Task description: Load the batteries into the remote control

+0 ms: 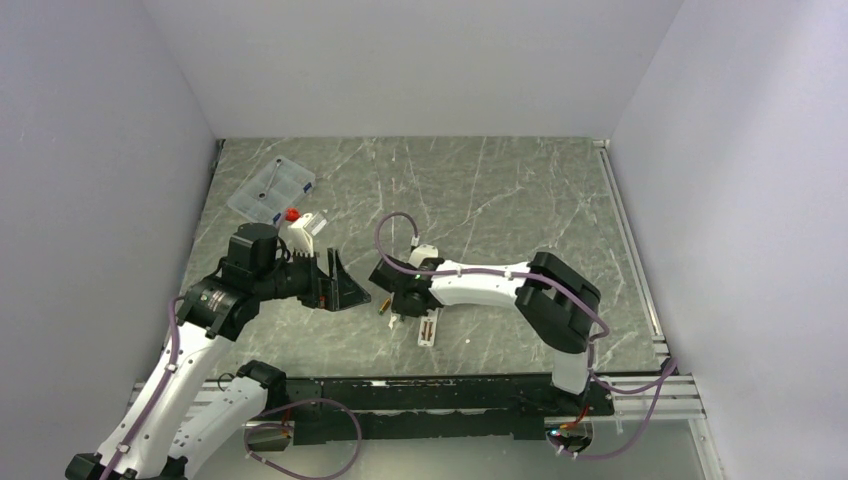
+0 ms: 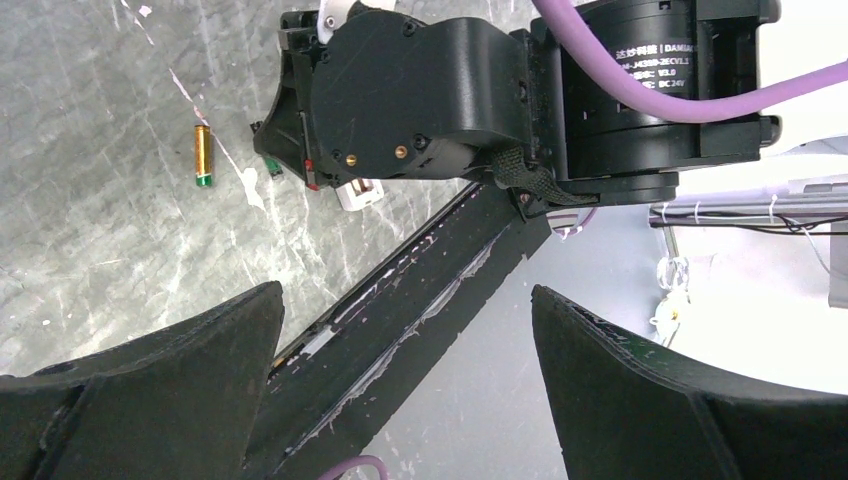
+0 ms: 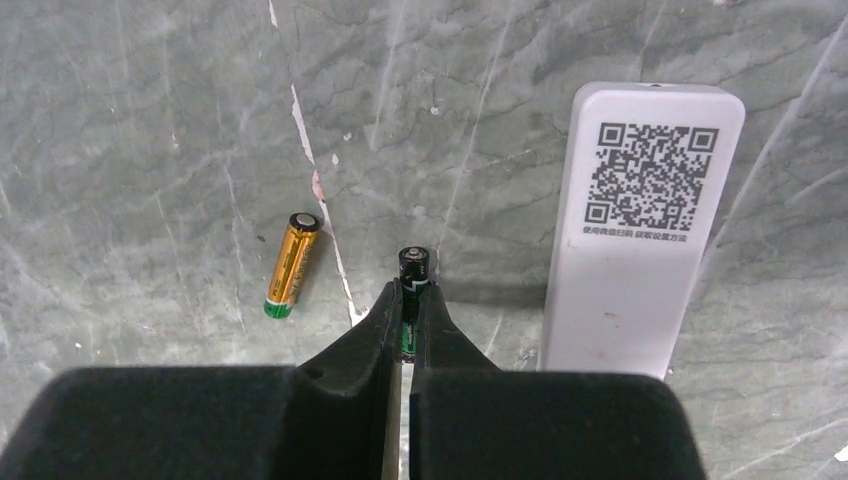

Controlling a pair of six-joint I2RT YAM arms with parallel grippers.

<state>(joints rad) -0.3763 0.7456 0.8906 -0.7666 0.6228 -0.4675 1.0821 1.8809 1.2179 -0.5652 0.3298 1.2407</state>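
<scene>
Our right hand (image 3: 410, 297) is closed down to a sliver on the dark green battery (image 3: 413, 266), whose capped end pokes out past the fingertips. We cannot tell whether the battery touches the bench (image 3: 150, 120). The copper-orange battery (image 3: 292, 265) lies flat just to the left of the hand, apart from it. The remote control (image 3: 640, 230) lies just to the right, back up, with a QR code label showing. Seen from above, all three sit toward the near edge of the bench, roughly midway along it. Our left hand (image 2: 405, 305) is spread wide with nothing between its fingers, left of the right hand and pointing toward it. A clear plastic box (image 1: 270, 188) sits near the far left corner.
</scene>
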